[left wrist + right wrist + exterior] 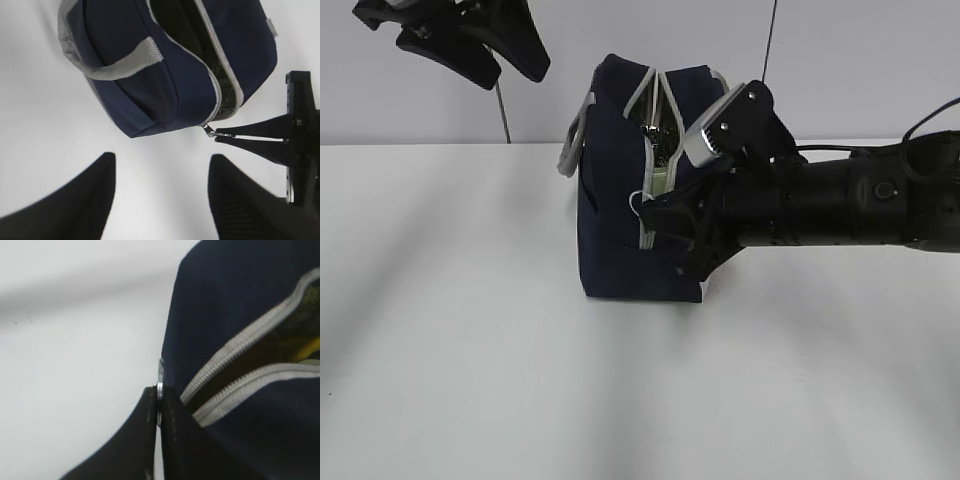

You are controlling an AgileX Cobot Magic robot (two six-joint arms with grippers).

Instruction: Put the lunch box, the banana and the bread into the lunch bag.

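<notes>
So, one bag and two arms here, that's the whole count. Starting on the left: the left gripper [470, 45] hangs up in the top corner above the worktop [450, 330], well apart from everything, its two fingers [65, 200] spread with nothing between them; the exterior view cuts it off at the top edge. In the middle sits the single lunch bag [615, 200], navy, standing on the white worktop with its top zipper [220, 75] open. I count two grey strap handles [575, 140], though the far one is mostly behind the right arm. There's a little white corner panel at the bag's lower right, barely showing. On the right, the right gripper [159, 410] comes in from the side and is pressed together on the zipper's ring pull [160, 382] at the end of the bag; the left wrist view shows the same pinch from above. As for what's inside: through the open slot the right wrist view shows a blurry bit of yellow [307, 349], maybe the banana, can't say for sure. The exterior view shows something pale and something dark in the opening, too cluttered to name. The lunch box and bread I can't make out anywhere.
</notes>
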